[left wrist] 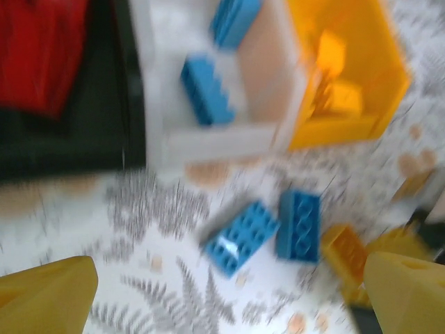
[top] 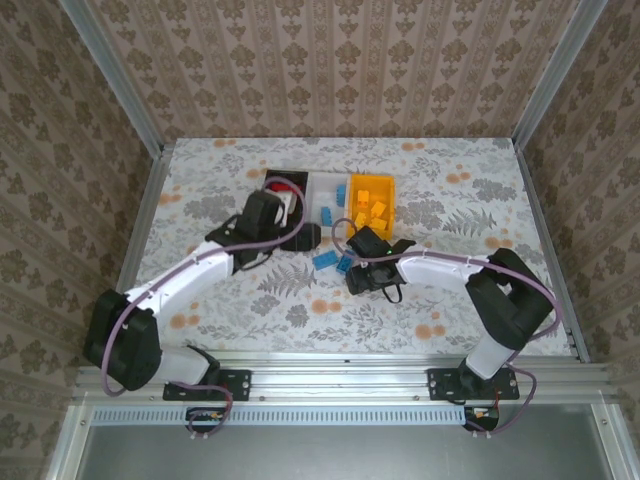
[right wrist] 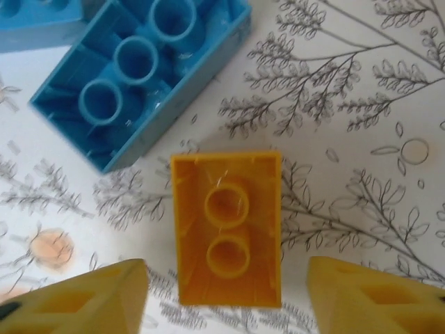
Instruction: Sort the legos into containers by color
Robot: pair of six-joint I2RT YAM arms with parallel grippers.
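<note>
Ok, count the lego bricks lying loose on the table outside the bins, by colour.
Blue bricks: 2
Orange-yellow brick: 1
Total: 3

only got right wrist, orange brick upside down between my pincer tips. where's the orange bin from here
observer: the orange bin sits just beyond the right pincer, on the table's far side, right of the white bin.
operator: anything in it
observer: several orange bricks lie inside.
operator: and the blue brick beside me, where does it go
observer: likely the white bin, which holds two blue bricks.
</note>
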